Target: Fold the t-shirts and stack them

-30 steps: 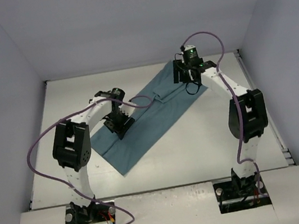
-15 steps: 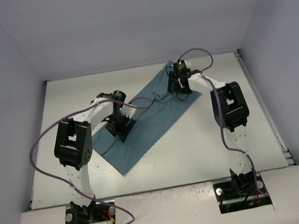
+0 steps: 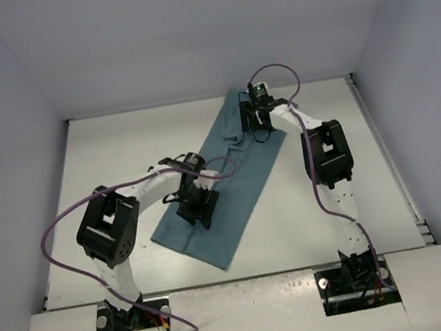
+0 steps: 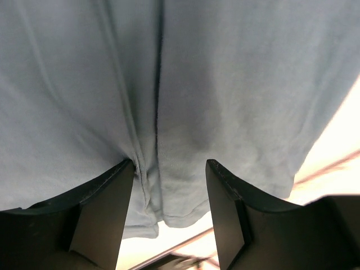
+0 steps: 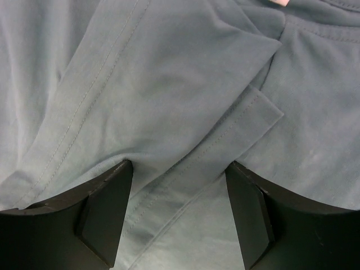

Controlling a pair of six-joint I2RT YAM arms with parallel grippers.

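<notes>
- Top view: the white worktop [image 3: 101, 151] stands within grey walls. The t-shirt [image 3: 242, 170] lies diagonally across it as a narrow strip, with the left tool [image 3: 197, 211] at its near end and the right tool [image 3: 257, 118] at its far end.
- Left wrist: jaws apart, straddling a crease. Even downward pressure is advised.
- Right wrist: jaws apart over an overlapped sleeve hem, which should be flattened before folding.

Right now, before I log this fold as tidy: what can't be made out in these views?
Top view: the right gripper covers the t-shirt's far end; its shape there is hidden.
Top view: the left gripper hides the cloth under it and its own fingertips.
Right wrist view: a pale scrap is cut off by the top edge; label or not, unclear.
Left wrist view: whatever lies past the cloth's edge is blurred.
</notes>
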